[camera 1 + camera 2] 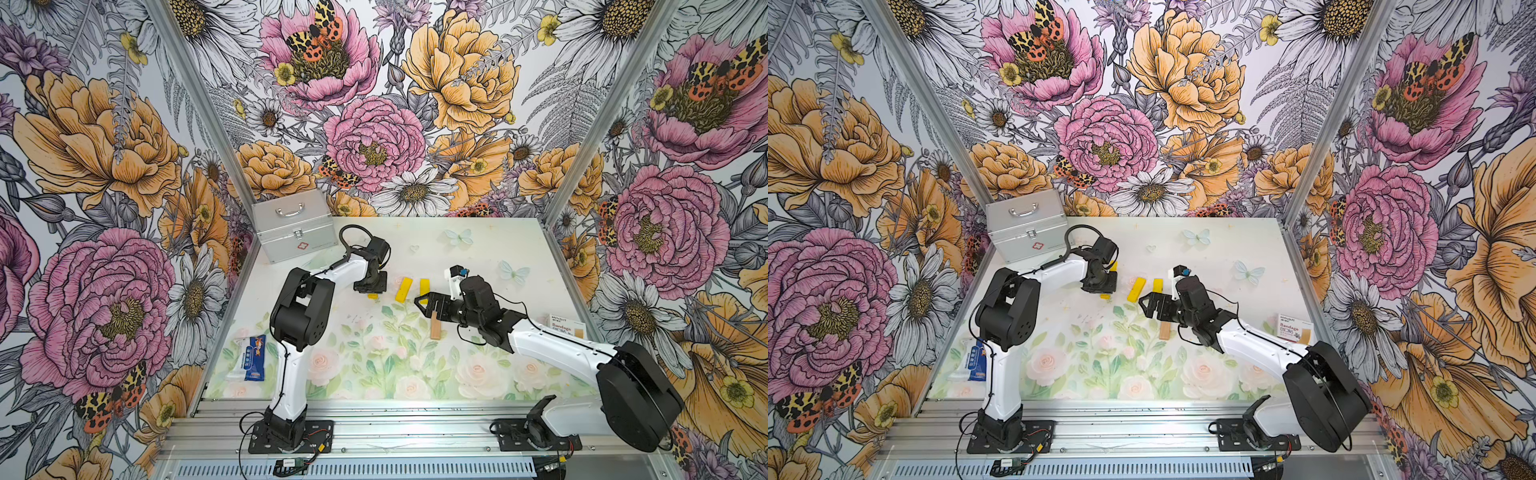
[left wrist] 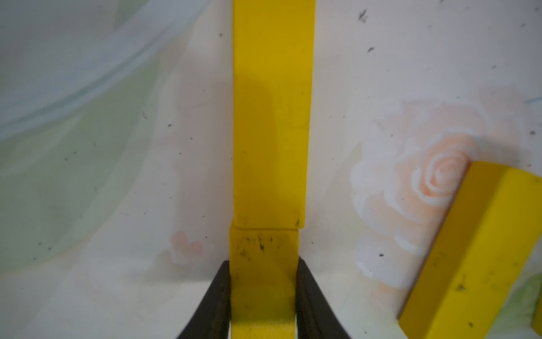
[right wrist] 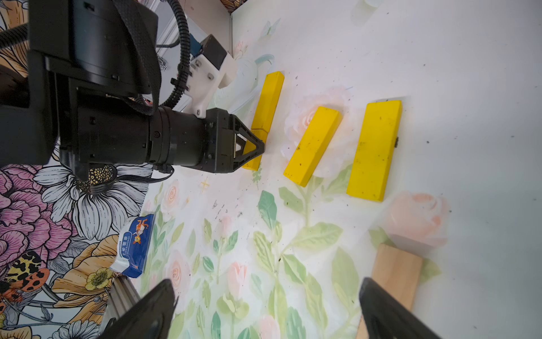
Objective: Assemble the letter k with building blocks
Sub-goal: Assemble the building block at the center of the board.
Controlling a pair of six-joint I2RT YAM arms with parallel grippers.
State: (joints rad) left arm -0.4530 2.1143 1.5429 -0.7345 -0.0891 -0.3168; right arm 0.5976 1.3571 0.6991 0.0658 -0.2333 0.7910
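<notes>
Aligning the stem (image 3: 271, 97): left gripper (image 2: 262, 264) clamps the short block (image 2: 262, 246); right gripper (image 1: 428, 305), released, likely takes the tan block (image 1: 436, 329) at six o'clock.

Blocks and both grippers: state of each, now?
left gripper, shut on short yellow block
right gripper, open, over tan block
short yellow block, gripped, end against long yellow block
long yellow block, flat on table
slanted yellow block, loose on table
straight yellow block, loose on table
tan block, flat on table
</notes>
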